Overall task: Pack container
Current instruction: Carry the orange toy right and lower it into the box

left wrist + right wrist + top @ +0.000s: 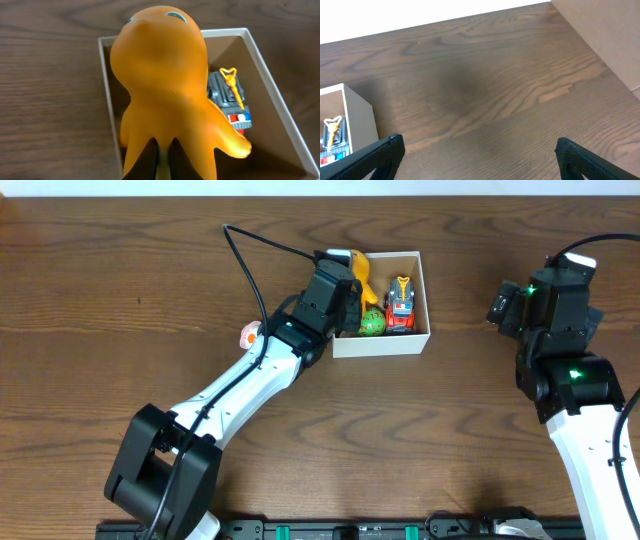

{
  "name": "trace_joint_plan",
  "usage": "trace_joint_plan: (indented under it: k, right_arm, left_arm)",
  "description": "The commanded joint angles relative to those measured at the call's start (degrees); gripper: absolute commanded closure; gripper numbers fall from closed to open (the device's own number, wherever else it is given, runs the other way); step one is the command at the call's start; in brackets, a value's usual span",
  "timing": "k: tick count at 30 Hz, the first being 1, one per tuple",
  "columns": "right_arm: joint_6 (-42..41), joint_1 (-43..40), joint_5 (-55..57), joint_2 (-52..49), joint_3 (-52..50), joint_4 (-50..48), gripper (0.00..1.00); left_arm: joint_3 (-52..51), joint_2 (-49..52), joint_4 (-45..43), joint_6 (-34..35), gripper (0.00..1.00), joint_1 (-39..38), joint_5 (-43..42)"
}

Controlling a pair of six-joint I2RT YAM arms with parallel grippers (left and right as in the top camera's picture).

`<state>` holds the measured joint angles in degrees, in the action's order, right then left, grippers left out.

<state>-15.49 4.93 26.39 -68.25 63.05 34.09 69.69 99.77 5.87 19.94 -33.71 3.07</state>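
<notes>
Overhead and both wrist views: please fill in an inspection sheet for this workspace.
Surface: brown wood-grain table; no spills seen.
Job's things: the container is open-topped and holds a red toy truck and a green round toy. An orange rubber toy is held over the container.
Clutter: a small pink-and-white object lies on the table beside the left arm, too small to identify.
Grippers: the left gripper is shut on the orange rubber toy. The right gripper is open, holds nothing and is over bare table.
Cables: a black cable loops from the left arm over the table.
Surroundings: a pale strip lies beyond the far edge.
</notes>
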Motion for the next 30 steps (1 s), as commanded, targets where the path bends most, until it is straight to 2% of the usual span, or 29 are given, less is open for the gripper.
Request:
trace_joint_plan:
  k: [1,23,26,29,30]
  right_arm:
    - [-0.5,-0.4,0.1,0.1,0.3,0.0,0.01]
    - [-0.5,-0.4,0.2,0.1,0.3,0.2,0.01]
    - [-0.5,-0.4,0.1,0.0,0.3,0.2,0.01]
    - [-0.5,-0.4,0.1,0.0,0.3,0.3,0.01]
    - [-0.5,-0.4,0.1,0.0,0.3,0.3,0.01]
  left_arm:
    - [-0.2,0.6,0.3,0.5,0.94,-0.5,3.7]
    - [-0.2,4.3,0.1,0.5,0.94,-1.1,5.6]
    - [-0.2,4.3,-0.2,0.5,0.86,-1.1,5.6]
    - [-0.2,4.3,-0.7,0.2,0.83,-1.1,5.6]
    - [-0.2,4.3,-0.8,0.2,0.75,-1.1,5.6]
